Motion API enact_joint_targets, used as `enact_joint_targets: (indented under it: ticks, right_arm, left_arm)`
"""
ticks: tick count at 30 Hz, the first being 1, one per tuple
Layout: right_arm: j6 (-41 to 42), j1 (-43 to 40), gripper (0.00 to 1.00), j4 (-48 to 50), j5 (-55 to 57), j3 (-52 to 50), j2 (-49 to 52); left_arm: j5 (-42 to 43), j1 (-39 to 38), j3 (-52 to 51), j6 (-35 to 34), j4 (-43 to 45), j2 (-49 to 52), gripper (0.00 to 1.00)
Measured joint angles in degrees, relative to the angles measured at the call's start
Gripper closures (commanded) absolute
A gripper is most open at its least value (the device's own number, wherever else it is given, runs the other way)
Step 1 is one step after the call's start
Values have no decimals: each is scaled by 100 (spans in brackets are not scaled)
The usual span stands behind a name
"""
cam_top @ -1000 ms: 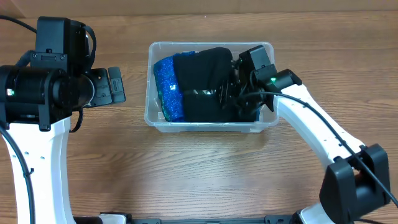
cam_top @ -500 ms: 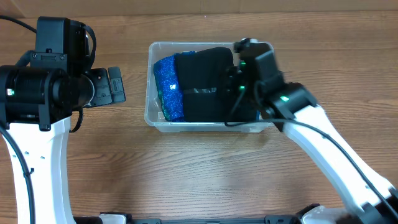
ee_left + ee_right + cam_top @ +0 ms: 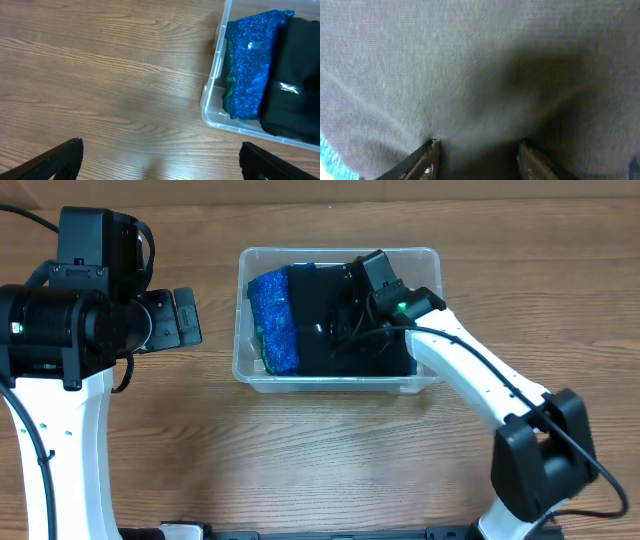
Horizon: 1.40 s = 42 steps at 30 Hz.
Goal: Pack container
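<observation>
While the left gripper [image 3: 160,150] hangs spread wide over the table [image 3: 100,75], the right gripper [image 3: 477,150] sits against black cloth [image 3: 470,60] inside the container [image 3: 338,251] at the table's far middle; whether its 2 fingers [image 3: 427,160] pinch it, I cannot tell.

The right gripper [image 3: 342,325] is still over the middle of the clear rectangular plastic container [image 3: 340,252]. Its fingertips [image 3: 427,160], set apart, press into the black folded fabric [image 3: 320,345]. That fabric's hump at 12 o'clock has flattened to a straighter edge. The white right arm [image 3: 480,370], swung wide half a second ago, has bent back in.
</observation>
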Motion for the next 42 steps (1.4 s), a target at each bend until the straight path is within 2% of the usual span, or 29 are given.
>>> enact_joint_targets:
  ticks: [4,10,13,22,27,31,35,38,40,42]
  right_arm:
    - [4,26,0,-1027,-9,37,-883]
    - [7,26,0,-2308,-7,337,-3119]
    - [7,26,0,-2855,55,348,-3654]
    - [-57,22,0,-2371,1891,343,-4743]
    - [-1029,-564,0,-1655,2459,201,-5545]
    - [-1589,-1523,0,-1318,2583,-494,-6404]
    - [-1794,-2371,0,-1086,2627,-1665,-7392]
    - [-1849,-2605,0,-861,2643,-2605,-7973]
    - [-1884,-2636,0,-841,2632,-3751,-8631]
    - [-1886,-2636,0,-743,2629,-4103,-8841]
  left_arm:
    - [-2,0,0,0,4,0,0]
    - [0,0,0,0,0,0,0]
    - [-2,0,0,0,2,0,0]
    - [-2,0,0,0,2,0,0]
    - [0,0,0,0,0,0,0]
    - [-2,0,0,0,0,0,0]
    - [0,0,0,0,2,0,0]
    - [-2,0,0,0,2,0,0]
    - [-2,0,0,0,4,0,0]
    - [-2,0,0,0,2,0,0]
